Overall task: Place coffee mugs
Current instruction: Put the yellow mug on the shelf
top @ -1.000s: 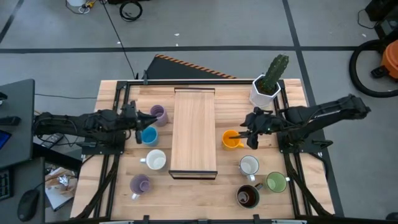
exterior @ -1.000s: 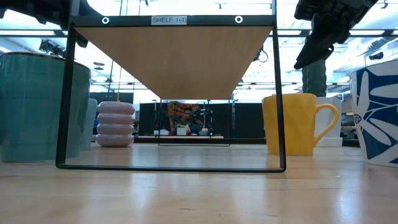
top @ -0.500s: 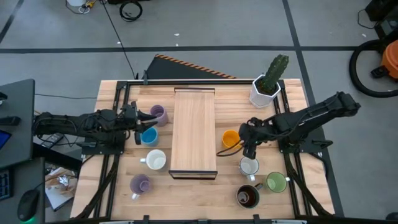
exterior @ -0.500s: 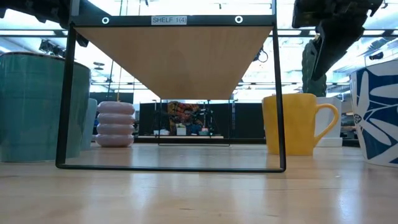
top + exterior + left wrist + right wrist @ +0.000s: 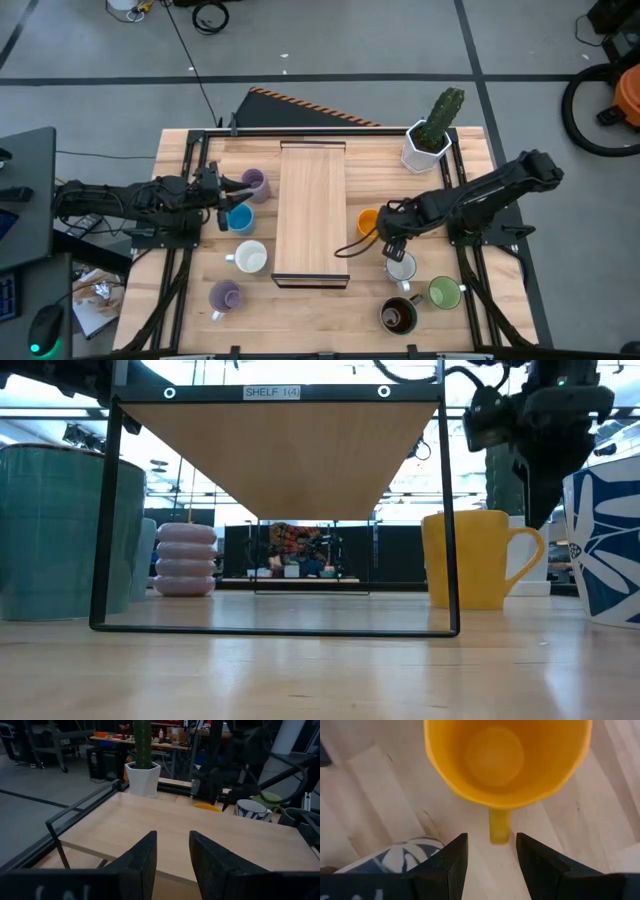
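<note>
The orange mug (image 5: 369, 223) stands upright on the table, right of the wooden shelf (image 5: 312, 212), with its handle (image 5: 499, 827) toward the right. My right gripper (image 5: 491, 841) hangs open above that handle, pointing down, its fingers either side of the handle's line without touching it. A white mug with a blue pattern (image 5: 400, 267) stands just nearer. My left gripper (image 5: 232, 192) waits open, left of the shelf, between the far lilac mug (image 5: 254, 184) and the blue mug (image 5: 240, 218). A white mug (image 5: 250, 257), a second lilac mug (image 5: 224, 295), a green mug (image 5: 443, 292) and a dark brown mug (image 5: 398, 315) stand near the front.
The shelf's black frame (image 5: 448, 510) stands close beside the orange mug (image 5: 470, 558). A white pot with a cactus (image 5: 428, 140) sits at the far right corner. The shelf's top board (image 5: 190, 832) is bare. A cable loops from the right arm near the shelf's near right corner.
My right gripper has moved toward the near edge and a little toward the shelf, coming down over the orange mug's handle. The mugs have stayed in place.
</note>
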Controlling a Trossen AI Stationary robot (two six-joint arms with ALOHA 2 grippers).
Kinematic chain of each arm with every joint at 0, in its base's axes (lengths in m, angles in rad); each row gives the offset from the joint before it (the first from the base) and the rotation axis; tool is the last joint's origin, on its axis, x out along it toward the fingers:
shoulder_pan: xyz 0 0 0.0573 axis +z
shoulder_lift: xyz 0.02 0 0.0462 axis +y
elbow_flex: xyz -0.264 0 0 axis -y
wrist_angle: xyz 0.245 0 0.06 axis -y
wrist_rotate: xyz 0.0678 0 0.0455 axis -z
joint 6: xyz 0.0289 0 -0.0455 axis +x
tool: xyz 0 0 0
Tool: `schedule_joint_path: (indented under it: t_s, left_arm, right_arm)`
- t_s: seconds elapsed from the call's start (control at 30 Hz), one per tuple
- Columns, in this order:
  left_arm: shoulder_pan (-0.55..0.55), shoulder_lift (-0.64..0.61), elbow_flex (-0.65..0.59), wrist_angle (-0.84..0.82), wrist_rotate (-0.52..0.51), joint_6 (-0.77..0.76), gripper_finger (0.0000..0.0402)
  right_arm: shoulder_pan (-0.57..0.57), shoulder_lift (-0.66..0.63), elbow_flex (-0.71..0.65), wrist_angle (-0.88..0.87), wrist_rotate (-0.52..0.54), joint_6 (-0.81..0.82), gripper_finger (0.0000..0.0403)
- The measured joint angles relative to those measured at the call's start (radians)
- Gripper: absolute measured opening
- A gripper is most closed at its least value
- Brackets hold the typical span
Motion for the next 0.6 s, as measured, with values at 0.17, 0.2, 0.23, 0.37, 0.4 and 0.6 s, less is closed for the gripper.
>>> schedule_joint_path:
  t_s: [0.17,0.2,0.23,0.37,0.4,0.6]
  left_arm:
    - [0.0,0.0,0.0,-0.001,0.0,-0.009,0.0121]
    - [0.0,0.0,0.0,-0.002,0.0,-0.012,0.0121]
    - [0.0,0.0,0.0,-0.003,0.0,-0.013,0.0121]
    - [0.0,0.0,0.0,-0.011,0.0,-0.015,0.0121]
    - [0.0,0.0,0.0,-0.012,0.0,-0.016,0.0121]
    - [0.0,0.0,0.0,-0.016,0.0,-0.016,0.0121]
  right_arm:
    - [-0.028,0.039,0.0,0.022,-0.001,-0.071,0.0173]
    - [-0.035,0.041,-0.001,0.028,-0.001,-0.085,0.0172]
    - [-0.044,0.04,-0.006,0.044,-0.002,-0.097,0.0171]
    - [-0.093,0.034,-0.042,0.089,-0.043,-0.141,0.0163]
    - [-0.104,0.034,-0.048,0.097,-0.052,-0.155,0.0161]
    - [-0.159,0.034,-0.066,0.141,-0.084,-0.277,0.0134]
